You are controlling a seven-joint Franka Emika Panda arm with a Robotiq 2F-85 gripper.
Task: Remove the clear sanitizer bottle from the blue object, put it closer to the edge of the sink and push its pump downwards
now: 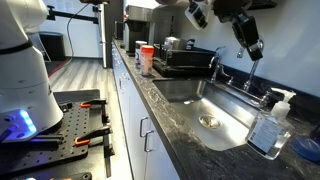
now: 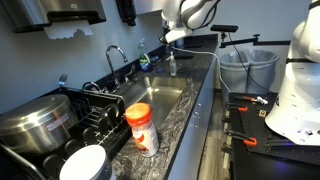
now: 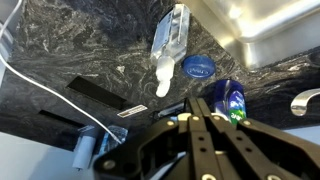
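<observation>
Gripper (image 3: 197, 108) links fill the bottom of the wrist view, the jaws drawn together with nothing between them. In an exterior view the gripper (image 1: 252, 48) hangs high over the far side of the sink (image 1: 225, 100), well above the bottle (image 1: 268, 128) and clear of it.

Below, in the wrist view, the bottle (image 3: 170, 38) stands upright on the dark counter (image 3: 90, 40), seen from above, its white pump (image 3: 162, 78) pointing toward the camera. A round blue object (image 3: 198, 68) lies on the counter just beside the pump; whether it touches the bottle cannot be told. A blue-green bottle (image 3: 228, 100) sits near it, and a white cable (image 3: 40, 95) runs down the left. The steel sink (image 3: 270, 25) shows at upper right.

In an exterior view the bottle stands on the counter near the sink's corner, pump (image 1: 283, 98) up. From the opposite end, an orange-lidded jar (image 2: 142, 128) stands in front, a pot (image 2: 35, 120) to its left, the faucet (image 2: 117, 52) behind the sink (image 2: 165, 95).
</observation>
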